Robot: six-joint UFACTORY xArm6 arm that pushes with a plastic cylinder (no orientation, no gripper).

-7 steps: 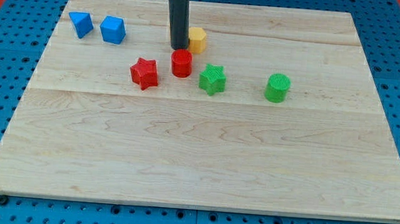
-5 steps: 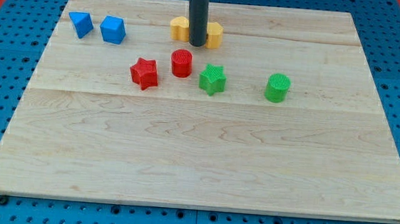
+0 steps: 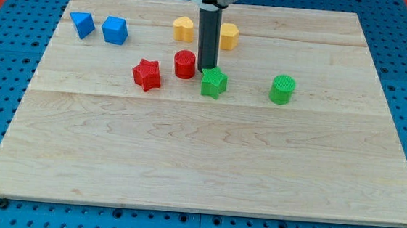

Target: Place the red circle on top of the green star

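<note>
The red circle (image 3: pixel 185 64), a short red cylinder, stands on the wooden board (image 3: pixel 199 172) above the board's middle. The green star (image 3: pixel 214 82) lies just to its right and slightly lower, with a small gap between them. My tip (image 3: pixel 206 69) sits in that gap, touching the green star's upper left edge and just right of the red circle. The dark rod rises straight up from there to the view's top.
A red star (image 3: pixel 147 74) lies left of the red circle. A green cylinder (image 3: pixel 282 90) stands at the right. Two yellow blocks (image 3: pixel 184 29) (image 3: pixel 228 36) flank the rod near the top. A blue triangle (image 3: pixel 82 24) and blue cube (image 3: pixel 114 30) sit upper left.
My tip moved from in front of the left yellow block to between the two, then down the view to the green star's upper left edge. The right yellow block has been pushed to the right.
</note>
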